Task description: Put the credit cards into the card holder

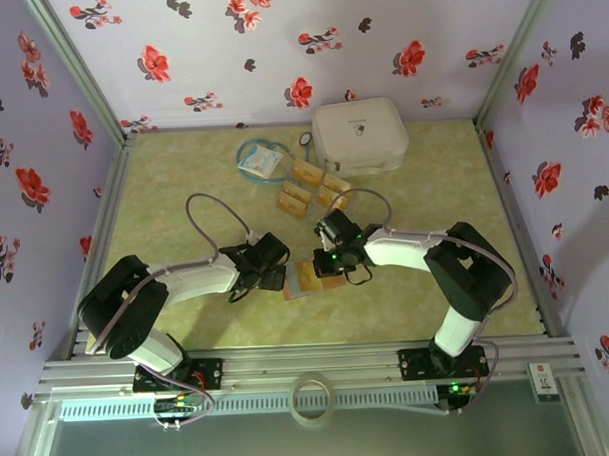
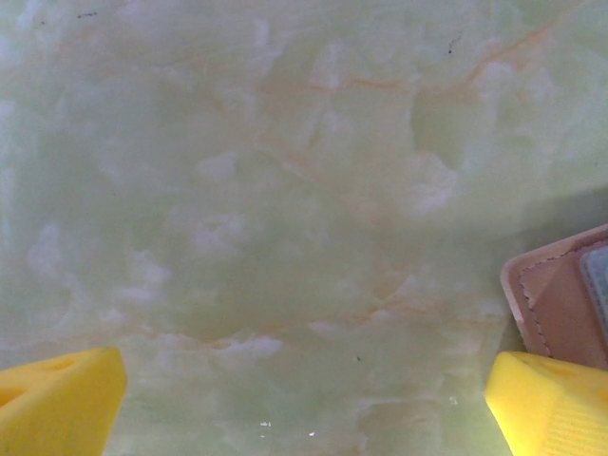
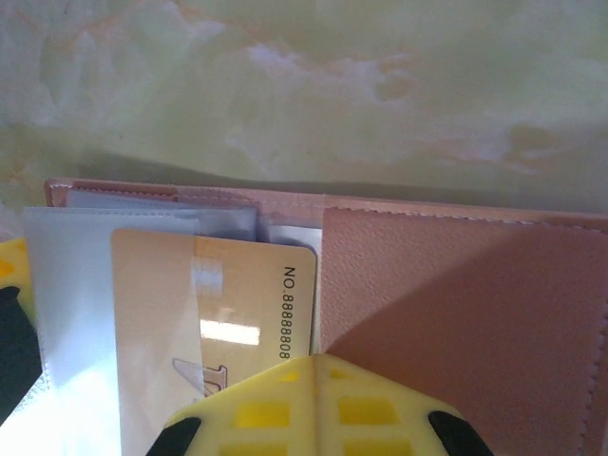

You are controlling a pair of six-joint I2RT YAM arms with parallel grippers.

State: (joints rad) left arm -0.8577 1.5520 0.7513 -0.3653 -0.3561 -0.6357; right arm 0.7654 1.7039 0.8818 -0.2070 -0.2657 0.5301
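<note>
1. The step in hand looks like loading 1 card. The right end effector is closed on nothing, its tips at the right edge of a golden card, whose near edge disappears under the yellow pads. The far part of the card lies over the open card holder.
2. The left part of that card appears to sit beneath a clear sleeve of the holder. How deep it has gone into a pocket I cannot tell.
3. From above, the card holder lies open on the worktop, near the front and centre. It sits between the left end effector and the right end effector.
4. The left end effector has its jaws spread as wide as they go and holds nothing. It hangs low over the bare worktop, and a corner of the card holder shows just beside its right fingertip. Whether they touch I cannot tell.
5. The other credit cards, about 4 of them, lie in a loose cluster towards the back. They are just in front of the white case and well apart from both end effectors.
6. The next move probably calls for sliding the card flat along the pocket until it seats.
7. The holder may skid under that push, so the left end effector could pin its edge.
</note>
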